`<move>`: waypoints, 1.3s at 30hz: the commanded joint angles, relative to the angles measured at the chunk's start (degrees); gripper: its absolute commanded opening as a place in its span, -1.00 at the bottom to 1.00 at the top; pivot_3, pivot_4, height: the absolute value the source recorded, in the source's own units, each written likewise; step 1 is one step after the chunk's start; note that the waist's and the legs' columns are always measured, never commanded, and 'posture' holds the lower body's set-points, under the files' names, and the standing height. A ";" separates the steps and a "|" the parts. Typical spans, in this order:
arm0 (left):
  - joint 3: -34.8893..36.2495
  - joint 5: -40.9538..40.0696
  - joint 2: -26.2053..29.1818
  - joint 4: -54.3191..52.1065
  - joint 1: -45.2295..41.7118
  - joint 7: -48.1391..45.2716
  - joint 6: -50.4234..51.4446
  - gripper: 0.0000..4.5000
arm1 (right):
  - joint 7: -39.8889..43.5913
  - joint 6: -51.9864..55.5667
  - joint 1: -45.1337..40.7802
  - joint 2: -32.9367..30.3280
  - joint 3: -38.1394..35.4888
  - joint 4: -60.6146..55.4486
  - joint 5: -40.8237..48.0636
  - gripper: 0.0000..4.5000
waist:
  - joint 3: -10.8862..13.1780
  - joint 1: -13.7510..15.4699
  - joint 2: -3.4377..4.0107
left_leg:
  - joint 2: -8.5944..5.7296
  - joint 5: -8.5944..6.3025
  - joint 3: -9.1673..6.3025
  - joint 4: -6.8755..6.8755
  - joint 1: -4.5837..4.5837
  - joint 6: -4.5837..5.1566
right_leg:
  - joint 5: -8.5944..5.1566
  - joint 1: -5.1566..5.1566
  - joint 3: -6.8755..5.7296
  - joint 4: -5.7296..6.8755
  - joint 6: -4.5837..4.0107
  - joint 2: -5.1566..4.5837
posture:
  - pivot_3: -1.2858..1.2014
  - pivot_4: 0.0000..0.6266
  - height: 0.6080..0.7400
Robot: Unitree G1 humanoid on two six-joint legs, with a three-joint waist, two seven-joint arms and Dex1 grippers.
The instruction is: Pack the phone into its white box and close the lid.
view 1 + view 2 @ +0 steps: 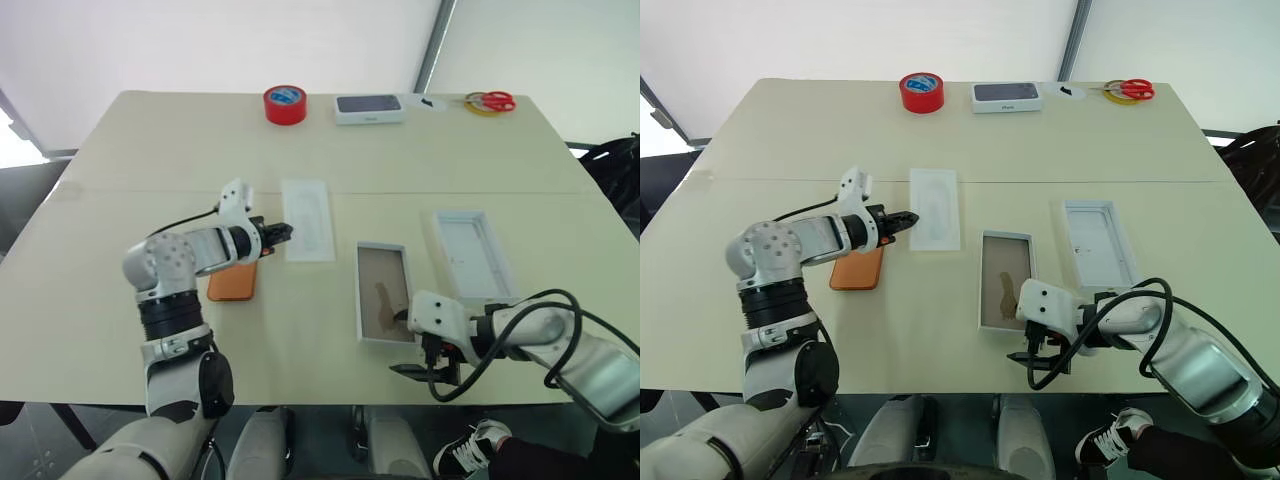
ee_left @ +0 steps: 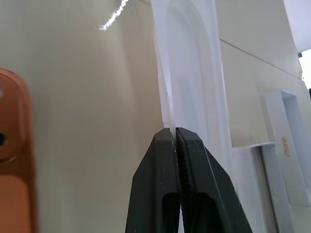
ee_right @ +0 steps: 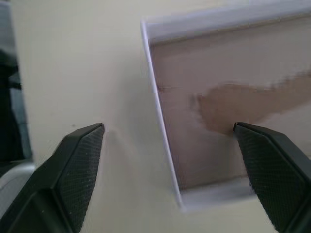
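From the head cameras, we see a pale table [image 1: 120,330] with the left gripper [image 1: 283,232] pressed together at the left edge of the flat white insert [image 1: 309,215], while the phone [image 1: 232,283] lies face down on the table just under that forearm. We find the white box [image 1: 383,290], open with its brownish floor up, at mid-table, and the lid [image 1: 472,253], plain inside up, just to its right. We note the right gripper [image 1: 425,370] at the box's near corner, fingers spread. Along the far edge we see a red tape roll [image 1: 285,104], a white box with a dark top [image 1: 369,108] and red scissors [image 1: 492,101]. At the left wrist, we see both fingers [image 2: 194,174] closed flush against the insert's edge, whether pinching it we cannot tell, with the phone's camera corner at one side. At the right wrist, we see the fingers [image 3: 73,170] wide apart, one over bare table, one over the box's floor, straddling its corner.
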 commanded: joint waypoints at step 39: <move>-1.27 -4.48 -4.47 -14.37 4.12 4.11 7.98 -1.00 | 6.03 -8.72 -24.47 16.15 -5.92 21.84 -8.23 0.52 | -0.06 -0.11 -0.27 | -0.13 0.08 -0.03 -0.04 0.03 -0.16 | 0.06 0.00 0.00 0.08 0.00 -0.11 | 0.03 -0.52 0.95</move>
